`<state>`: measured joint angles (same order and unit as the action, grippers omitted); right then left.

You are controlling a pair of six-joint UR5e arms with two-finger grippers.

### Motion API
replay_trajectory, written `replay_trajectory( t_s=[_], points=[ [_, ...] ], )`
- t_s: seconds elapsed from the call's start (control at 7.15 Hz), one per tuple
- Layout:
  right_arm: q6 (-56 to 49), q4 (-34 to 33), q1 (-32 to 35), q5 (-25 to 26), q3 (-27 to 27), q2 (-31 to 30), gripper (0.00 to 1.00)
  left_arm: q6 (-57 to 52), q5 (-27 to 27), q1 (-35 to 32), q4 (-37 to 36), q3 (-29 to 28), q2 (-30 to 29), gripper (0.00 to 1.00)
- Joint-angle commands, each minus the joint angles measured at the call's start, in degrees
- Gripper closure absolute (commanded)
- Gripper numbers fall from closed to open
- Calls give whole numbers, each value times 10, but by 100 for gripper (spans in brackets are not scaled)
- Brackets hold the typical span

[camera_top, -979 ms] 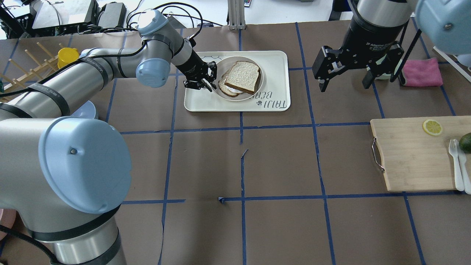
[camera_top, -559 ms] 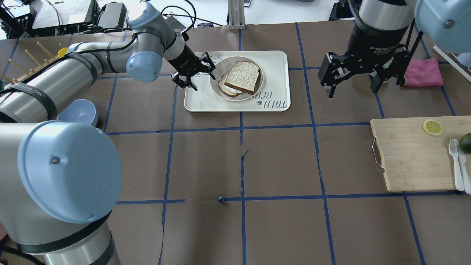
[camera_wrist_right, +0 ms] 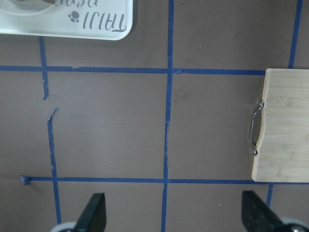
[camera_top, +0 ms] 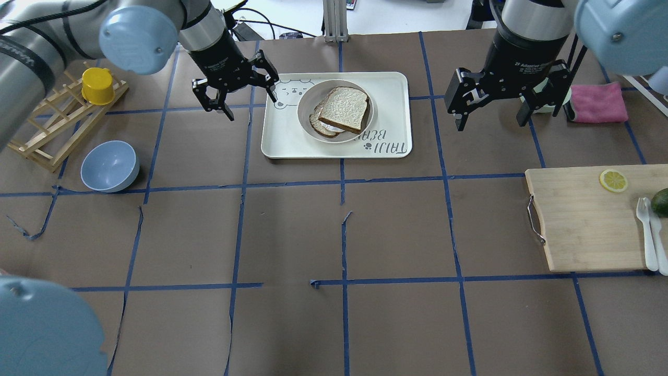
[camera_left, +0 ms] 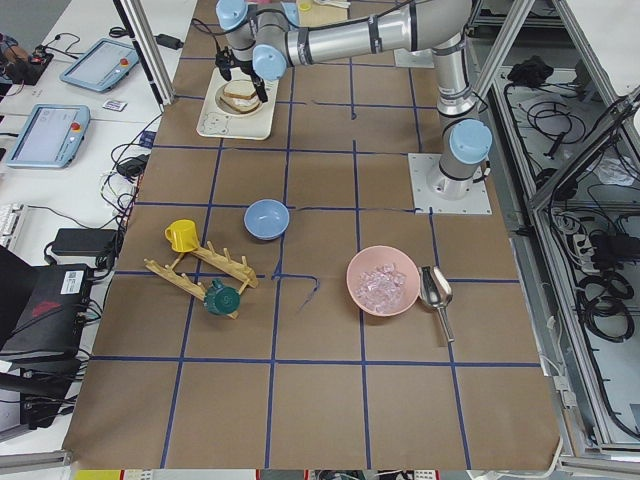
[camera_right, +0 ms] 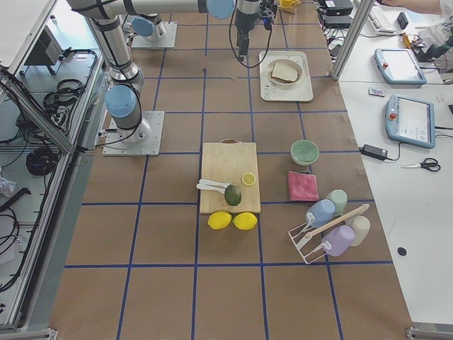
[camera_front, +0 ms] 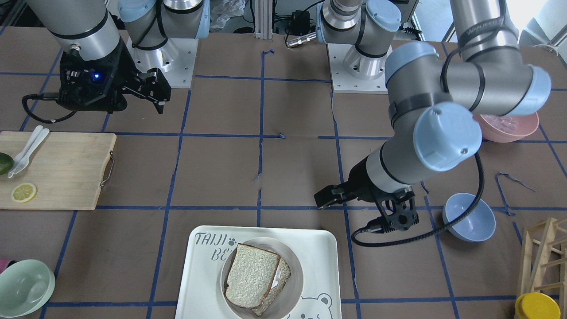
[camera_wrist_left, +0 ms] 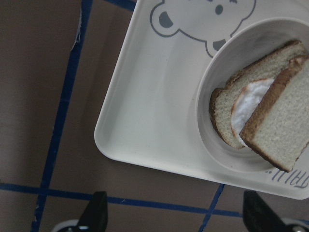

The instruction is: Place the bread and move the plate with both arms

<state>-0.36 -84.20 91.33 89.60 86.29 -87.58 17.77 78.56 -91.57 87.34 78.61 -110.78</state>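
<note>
Brown table [camera_top: 334, 235]: bread [camera_top: 343, 108] on plate [camera_top: 302, 116] (tray [camera_top: 282, 142])

One of your cameras sits high behind the robot [camera_front: 359, 62] and looks forward and down on the table [camera_top: 396, 230]. One sits across the table, facing the robot, looking steeply down. Two stand far off at the table ends and look along it. Each wrist camera looks straight down from close up. The left wrist and high views share the tray [camera_wrist_left: 145, 125] and plate [camera_wrist_left: 202, 111]; the right wrist view shares the tray corner and cutting board [camera_wrist_right: 285, 125].
</note>
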Motion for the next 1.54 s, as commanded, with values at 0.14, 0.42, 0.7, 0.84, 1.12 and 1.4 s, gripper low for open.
replay_trajectory(
  t_s=[0.14, 0.42, 0.7, 0.84, 1.12, 1.4],
  points=[
    [-1, -11, -2, -29, -2, 0, 0, -65, 29, -4, 104, 12, 120, 0],
    [-1, -4, 0, -37, 2, 1, 0, -164, 84, -3, 120, 12, 173, 0],
    [-1, -7, -4, -29, 1, 18, 0, -168, 85, -1, 114, 14, 192, 0],
    [-2, -4, -5, -2, -2, 11, 0, -166, 85, 1, 113, 27, 195, 0],
    [-1, -8, -3, 30, -6, 10, 0, -165, 85, 3, 24, 83, 205, 0],
    [0, -12, -2, 29, -5, 10, 0, -164, 122, 2, -9, 106, 221, 0]
  ],
)
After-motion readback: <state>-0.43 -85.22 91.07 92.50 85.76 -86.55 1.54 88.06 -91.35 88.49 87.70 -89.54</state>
